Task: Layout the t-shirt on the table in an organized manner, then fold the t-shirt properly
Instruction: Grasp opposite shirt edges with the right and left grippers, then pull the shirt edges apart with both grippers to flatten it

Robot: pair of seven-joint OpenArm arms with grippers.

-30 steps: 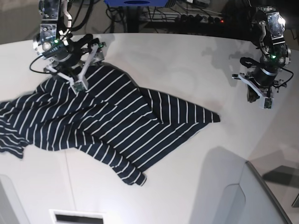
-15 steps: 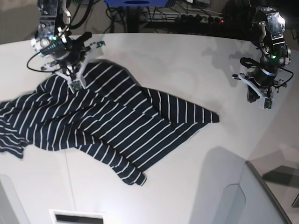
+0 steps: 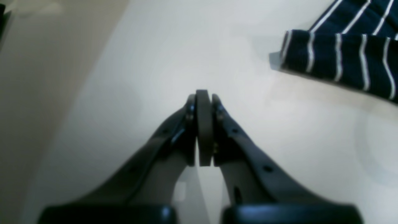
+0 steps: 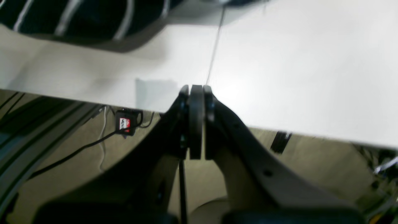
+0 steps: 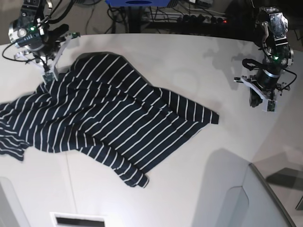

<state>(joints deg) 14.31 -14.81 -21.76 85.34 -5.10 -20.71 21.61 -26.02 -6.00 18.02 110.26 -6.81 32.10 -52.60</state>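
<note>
The t-shirt point(image 5: 109, 118), dark navy with thin white stripes, lies crumpled and spread over the left half of the table point(image 5: 189, 61). My right gripper point(image 5: 47, 75) hangs at the table's far left edge, by the shirt's upper left corner. In the right wrist view that gripper point(image 4: 196, 88) is shut with no fabric between its fingers, and the t-shirt point(image 4: 77, 18) lies beyond the tips. My left gripper point(image 5: 262, 103) hovers over bare table at the right, clear of the shirt. In its own view, the left gripper point(image 3: 203, 93) is shut and empty, with a t-shirt point(image 3: 342, 59) edge at upper right.
Cables and a power strip point(image 5: 199, 19) lie beyond the table's curved far edge. A white raised panel point(image 5: 255, 198) stands at the lower right and a slot point(image 5: 78, 220) at the bottom edge. The floor with a cable box point(image 4: 126, 123) shows below the table edge.
My right gripper went from open to shut and moved up and left toward the table's far left edge. The shirt's upper part shifted up-left with it. The left arm stayed put.
</note>
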